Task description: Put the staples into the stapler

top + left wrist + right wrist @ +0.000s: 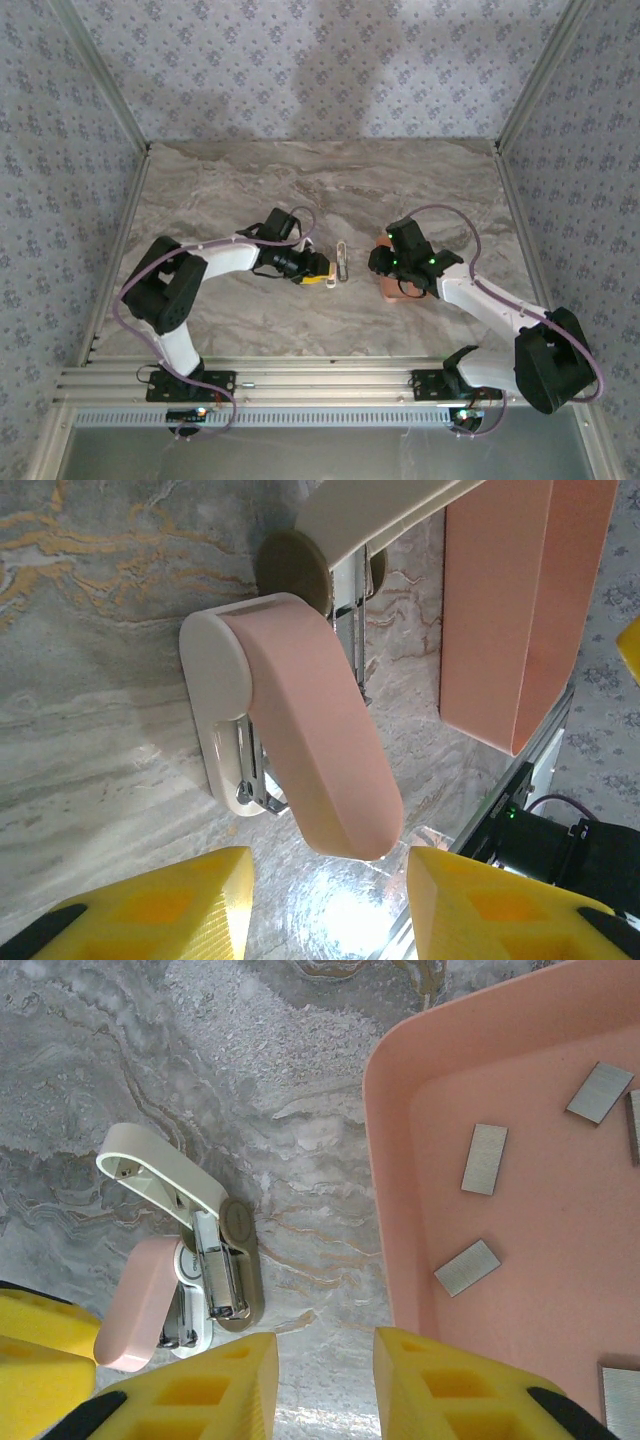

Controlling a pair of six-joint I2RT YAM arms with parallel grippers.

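Marbled counter [250, 190] carries the stapler [310, 740], lying hinged open just ahead of the left gripper [330, 900], whose 2 yellow fingers [170, 905] stand apart, holding nothing. The right gripper [325, 1380] also gapes empty. The stapler lies ahead to its left, and the salmon tray [390, 1160] with loose staples [485, 1159] lies ahead to its right.
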